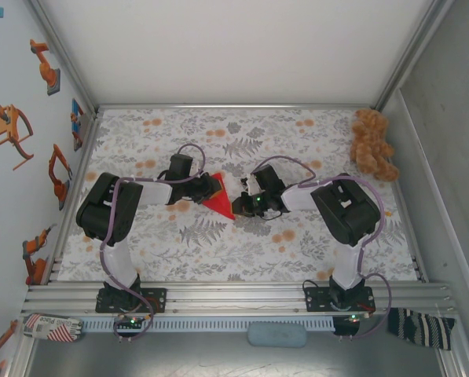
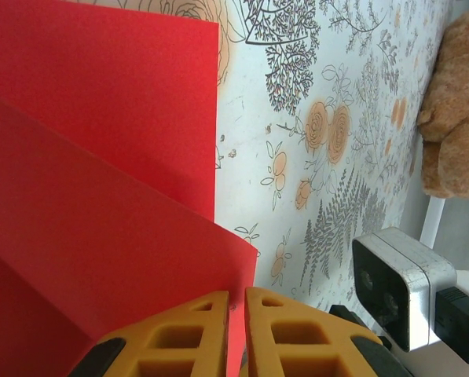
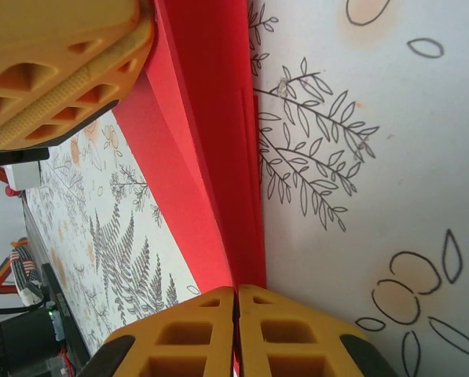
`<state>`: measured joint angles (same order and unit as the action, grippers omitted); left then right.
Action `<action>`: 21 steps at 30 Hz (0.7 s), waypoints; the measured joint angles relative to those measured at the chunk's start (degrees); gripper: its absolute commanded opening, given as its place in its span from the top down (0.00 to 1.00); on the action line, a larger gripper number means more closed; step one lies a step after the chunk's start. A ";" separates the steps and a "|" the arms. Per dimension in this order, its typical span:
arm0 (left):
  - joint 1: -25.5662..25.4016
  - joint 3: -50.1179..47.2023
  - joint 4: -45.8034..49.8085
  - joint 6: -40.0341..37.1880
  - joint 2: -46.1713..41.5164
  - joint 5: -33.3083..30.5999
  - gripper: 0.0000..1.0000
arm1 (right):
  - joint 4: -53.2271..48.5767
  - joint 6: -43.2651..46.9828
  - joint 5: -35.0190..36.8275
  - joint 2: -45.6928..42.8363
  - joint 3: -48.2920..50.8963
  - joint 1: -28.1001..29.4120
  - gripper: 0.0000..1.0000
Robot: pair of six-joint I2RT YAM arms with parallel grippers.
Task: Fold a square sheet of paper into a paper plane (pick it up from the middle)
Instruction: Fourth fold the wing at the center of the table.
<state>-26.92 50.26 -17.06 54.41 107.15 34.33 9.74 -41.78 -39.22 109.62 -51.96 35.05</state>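
The red sheet of paper (image 1: 217, 206) is folded into a pointed triangle and hangs between my two grippers over the middle of the table. Whether it has the full paper plane shape, I cannot tell. My left gripper (image 1: 210, 188) is slightly open at its upper left part. In the left wrist view the yellow jaws (image 2: 236, 294) stand slightly apart at a red edge, with layered flaps (image 2: 100, 157) spreading beyond. My right gripper (image 1: 239, 206) is shut on the lower right tip. In the right wrist view it (image 3: 236, 289) clamps the narrow folded strip (image 3: 218, 118), with the left fingers (image 3: 61, 63) at the top left.
A brown teddy bear (image 1: 373, 145) sits at the back right corner of the flowered tablecloth (image 1: 218, 251), and it shows again in the left wrist view (image 2: 458, 110). Walls enclose the table on the left, the back and the right. A striped cloth (image 1: 421, 326) lies below the front rail.
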 measured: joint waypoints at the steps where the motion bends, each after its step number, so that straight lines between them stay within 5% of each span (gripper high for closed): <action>1: 0.00 0.00 0.04 -0.02 0.00 0.00 0.85 | 0.00 0.02 -0.02 0.07 0.00 0.00 0.91; 21: 0.00 0.44 1.62 -0.46 0.02 -0.90 0.88 | -1.88 1.09 -0.39 0.72 -1.05 -0.04 0.93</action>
<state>-26.92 50.70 -15.44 53.95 107.18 33.43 7.86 -40.69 -39.62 110.34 -53.01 35.00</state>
